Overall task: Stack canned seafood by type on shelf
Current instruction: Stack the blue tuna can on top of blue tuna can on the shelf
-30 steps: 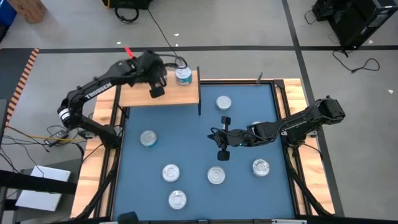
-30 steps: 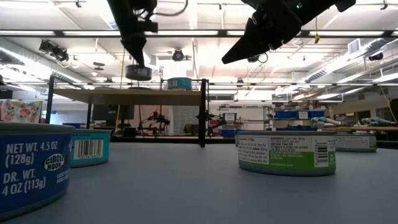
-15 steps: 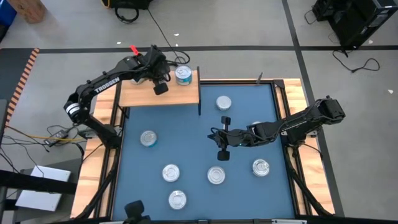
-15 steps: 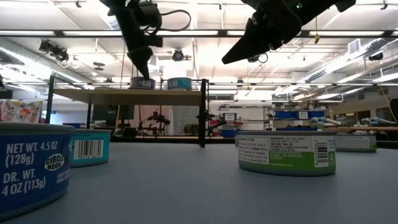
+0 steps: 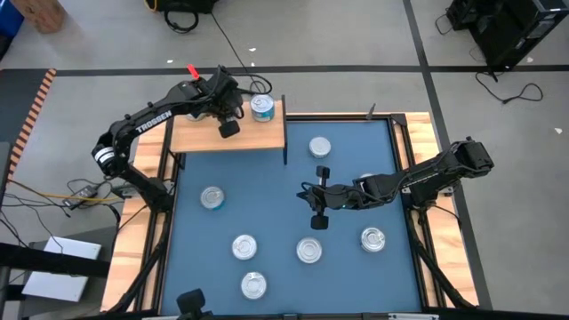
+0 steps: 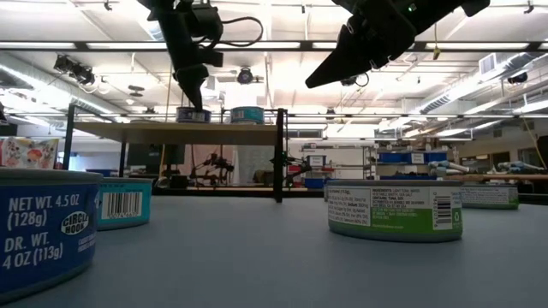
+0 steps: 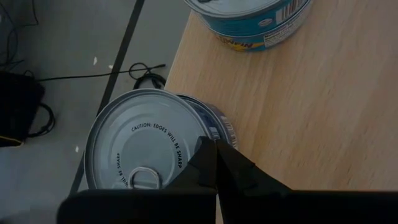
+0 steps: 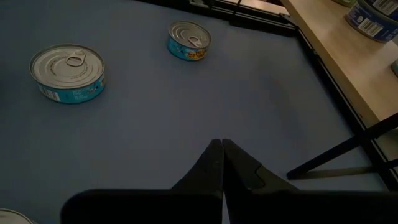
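Cans are lying in two groups: several on the shelf (image 5: 227, 135) and seven spread over the blue tabletop (image 5: 267, 204). On the light wooden board, a teal-labelled can (image 5: 261, 108) is sitting near the far right corner, and a second can (image 7: 149, 146) is sitting just beside it, right at the board's far edge, with its silvery pull-tab lid facing up. The left gripper (image 5: 228, 122) is gripping that second can by its rim with its fingers pressed together; in the left wrist view the closed fingertips (image 7: 214, 163) are showing over the can's rim. In the low view two shelf cans are standing side by side on the board, with the left arm reaching down to the nearer one (image 6: 193, 114). The right gripper (image 5: 318, 197) is hanging above the middle of the tabletop, fingers also shut but empty, apart from every can. Around it are lying one can (image 5: 319, 147) toward the shelf, one (image 5: 212, 197) at the left, one partly under the right arm, and four nearer the front edge: (image 5: 244, 246), (image 5: 308, 251), (image 5: 373, 238) and (image 5: 254, 284).
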